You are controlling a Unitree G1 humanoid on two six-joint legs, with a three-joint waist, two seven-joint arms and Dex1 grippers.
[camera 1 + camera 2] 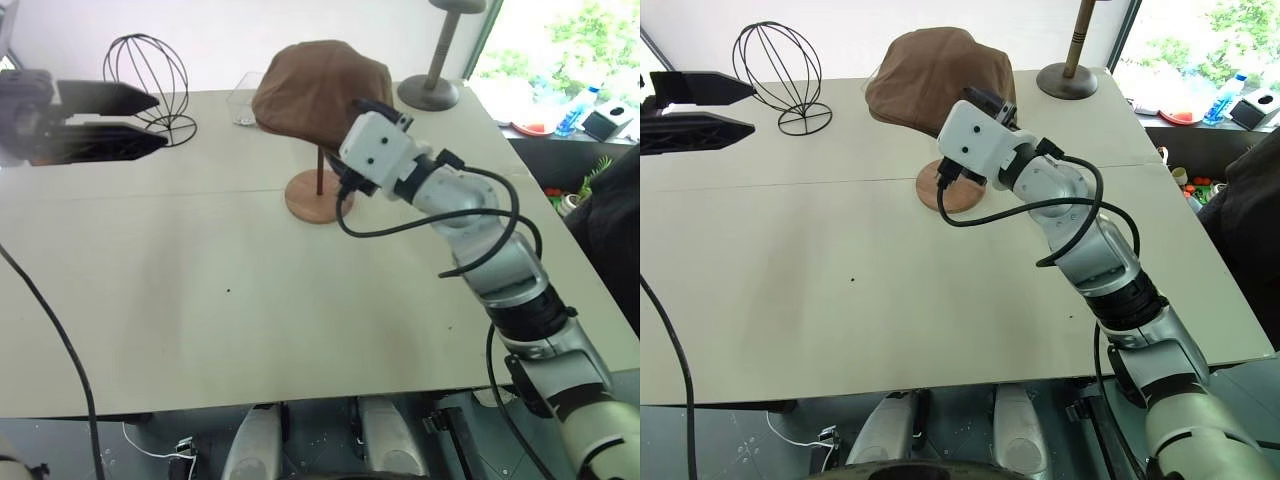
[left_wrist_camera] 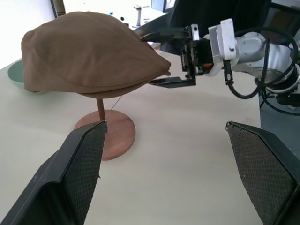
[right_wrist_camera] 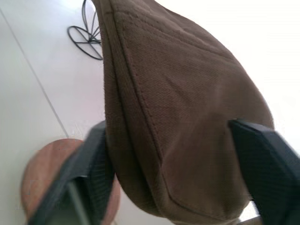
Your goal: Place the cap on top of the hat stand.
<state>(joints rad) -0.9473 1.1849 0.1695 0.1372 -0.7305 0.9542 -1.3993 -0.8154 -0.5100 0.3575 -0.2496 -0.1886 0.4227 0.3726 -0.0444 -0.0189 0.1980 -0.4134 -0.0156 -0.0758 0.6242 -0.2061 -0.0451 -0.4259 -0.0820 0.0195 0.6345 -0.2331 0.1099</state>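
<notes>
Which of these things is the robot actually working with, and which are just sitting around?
In use:
- cap, sitting on the stand
- hat stand
- right tool, its fingers around the cap's brim

Lying about:
- wire globe stand
- grey pedestal stand
- clear container

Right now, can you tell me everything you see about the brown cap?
The cap is a soft brown flat cap of woven-looking cloth with stitched seams. It sits roughly level on the wooden hat stand, hiding the top and drooping over the thin pole. The right claw has one finger above the brim and one below, without pinching it.
</notes>
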